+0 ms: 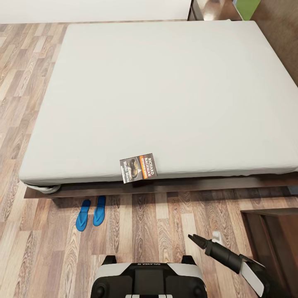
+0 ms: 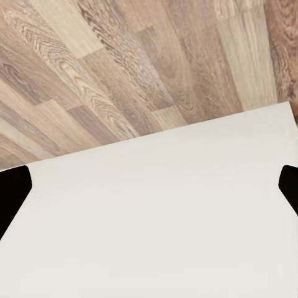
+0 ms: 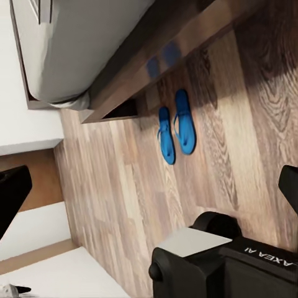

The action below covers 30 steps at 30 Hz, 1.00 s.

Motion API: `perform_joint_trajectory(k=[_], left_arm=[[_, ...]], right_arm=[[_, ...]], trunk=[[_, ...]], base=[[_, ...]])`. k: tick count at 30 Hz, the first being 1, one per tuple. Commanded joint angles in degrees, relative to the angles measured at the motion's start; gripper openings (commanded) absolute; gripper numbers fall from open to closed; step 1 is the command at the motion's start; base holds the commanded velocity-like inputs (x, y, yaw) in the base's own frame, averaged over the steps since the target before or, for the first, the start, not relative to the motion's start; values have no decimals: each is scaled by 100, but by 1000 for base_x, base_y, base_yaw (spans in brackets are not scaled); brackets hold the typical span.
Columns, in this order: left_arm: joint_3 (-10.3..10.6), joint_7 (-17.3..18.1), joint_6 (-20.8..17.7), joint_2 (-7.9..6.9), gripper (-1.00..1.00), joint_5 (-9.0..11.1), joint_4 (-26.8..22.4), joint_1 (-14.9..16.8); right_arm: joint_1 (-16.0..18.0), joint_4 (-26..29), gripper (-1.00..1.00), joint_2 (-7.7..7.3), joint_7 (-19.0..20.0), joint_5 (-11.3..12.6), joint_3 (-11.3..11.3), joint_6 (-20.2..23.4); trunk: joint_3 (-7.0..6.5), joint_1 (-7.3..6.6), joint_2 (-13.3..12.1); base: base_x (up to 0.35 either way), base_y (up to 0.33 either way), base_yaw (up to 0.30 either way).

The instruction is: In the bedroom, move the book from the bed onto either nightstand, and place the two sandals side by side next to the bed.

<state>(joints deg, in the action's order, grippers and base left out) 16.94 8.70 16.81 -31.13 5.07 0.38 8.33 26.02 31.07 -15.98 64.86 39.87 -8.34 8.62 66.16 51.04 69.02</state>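
Book (image 1: 138, 167) lies at the near edge of the bed (image 1: 165, 91), lower centre of the frame, overhanging slightly. Two sandals (image 1: 91, 212) lie side by side on the floor (image 1: 165, 223), lower left. Right gripper (image 1: 194, 239) lower right; finger opening cannot be determined.

right arm: low at the near right, dark forearm angled toward the far left | right gripper (image 1: 193, 237): tapering to a dark tip, finger spread unreadable | robot base (image 1: 148, 279): dark with pale shoulders, near centre
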Motion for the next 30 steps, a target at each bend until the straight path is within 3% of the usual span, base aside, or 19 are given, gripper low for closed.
perform_joint_trajectory(k=[1,9,14,18,22,26,30], left_arm=[[31,28,14,8,100,56,5,2],[-2,19,-11,135,100,55,6,3],[-11,18,-17,186,100,66,6,2],[-14,18,-5,267,100,75,6,2],[-15,11,-1,311,100,81,6,2],[-20,-8,-6,320,100,84,6,6],[-22,-19,-8,325,100,83,6,8]], right_arm=[[18,43,100,1,-16,28,-31,62],[99,241,100,94,-50,-27,-38,57],[189,282,100,379,-89,-6,0,58],[464,286,100,680,-164,-16,0,72],[692,274,100,962,-547,-21,-10,329],[815,287,100,1107,-718,-20,-15,546],[974,285,100,1156,-720,-13,-14,663]], trunk=[[2,0,2],[2,0,2],[2,0,2],[2,0,2],[2,0,2],[2,0,2],[2,0,2]], base=[[0,0,0],[0,0,0],[0,0,0],[0,0,0],[0,0,0],[0,0,0],[0,0,0]])
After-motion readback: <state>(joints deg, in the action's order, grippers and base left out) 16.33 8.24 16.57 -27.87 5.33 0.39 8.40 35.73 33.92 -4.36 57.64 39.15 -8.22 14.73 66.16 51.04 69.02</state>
